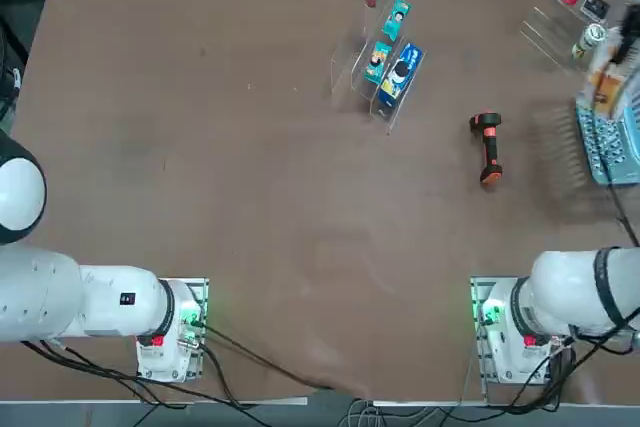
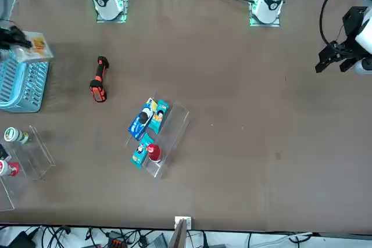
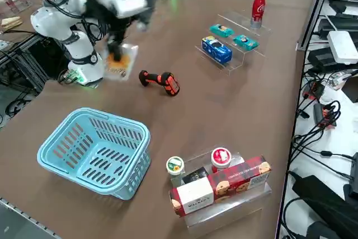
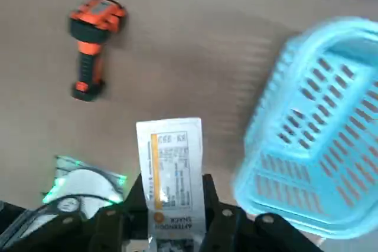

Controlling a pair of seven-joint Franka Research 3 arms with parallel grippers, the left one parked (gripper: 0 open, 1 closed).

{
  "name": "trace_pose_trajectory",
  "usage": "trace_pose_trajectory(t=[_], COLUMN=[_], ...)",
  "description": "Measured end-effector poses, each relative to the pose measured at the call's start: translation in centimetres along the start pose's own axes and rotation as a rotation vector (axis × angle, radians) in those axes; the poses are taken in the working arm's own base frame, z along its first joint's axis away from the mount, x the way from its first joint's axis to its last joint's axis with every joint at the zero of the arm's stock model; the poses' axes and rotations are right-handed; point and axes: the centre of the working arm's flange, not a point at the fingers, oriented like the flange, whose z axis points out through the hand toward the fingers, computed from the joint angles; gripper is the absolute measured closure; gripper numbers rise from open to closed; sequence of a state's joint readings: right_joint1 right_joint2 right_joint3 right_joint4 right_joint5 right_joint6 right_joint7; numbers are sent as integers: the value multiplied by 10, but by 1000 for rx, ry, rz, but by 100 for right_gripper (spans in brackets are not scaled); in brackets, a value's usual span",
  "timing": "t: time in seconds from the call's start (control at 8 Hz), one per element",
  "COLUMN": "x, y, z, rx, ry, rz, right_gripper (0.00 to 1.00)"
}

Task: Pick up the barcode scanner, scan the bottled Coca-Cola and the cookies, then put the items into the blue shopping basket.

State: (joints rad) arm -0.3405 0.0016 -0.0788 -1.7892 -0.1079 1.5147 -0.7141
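One cookies pack [image 4: 171, 160] | between fingers [image 4: 139, 208] | right gripper [image 4: 174, 196] near blue basket [image 3: 134, 180]

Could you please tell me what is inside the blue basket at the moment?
In the right side view, the basket shows only its bare slatted floor; nothing lies in it. The packet in the right gripper is outside it there. Only the floor by the near wall is hidden.

"What sort of place is this?"

"A robotics lab, by its look: white robot arms [image 3: 78, 43] bolted along a brown desk [image 1: 250, 147]."

"And the grocery items?"

"Set on clear stands [image 3: 224, 205], with loose cables [image 3: 313, 127] and electronics [image 3: 327, 205] crowding the desk's edge."
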Motion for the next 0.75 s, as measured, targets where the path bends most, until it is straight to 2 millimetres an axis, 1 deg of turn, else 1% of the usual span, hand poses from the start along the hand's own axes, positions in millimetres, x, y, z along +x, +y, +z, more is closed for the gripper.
trace_pose_trajectory(t=[0.12,0.25,0.38,0.5,0.62,0.75], x=[-32,-60,-81,-93,-96,-92], y=[43,79,105,124,139,152], z=[8,16,22,27,32,40], rx=[-2,-12,-28,-47,-64,-76], ry=[37,69,96,117,131,139], rz=[15,37,61,79,93,101], right_gripper=[70,70,70,70,70,70])
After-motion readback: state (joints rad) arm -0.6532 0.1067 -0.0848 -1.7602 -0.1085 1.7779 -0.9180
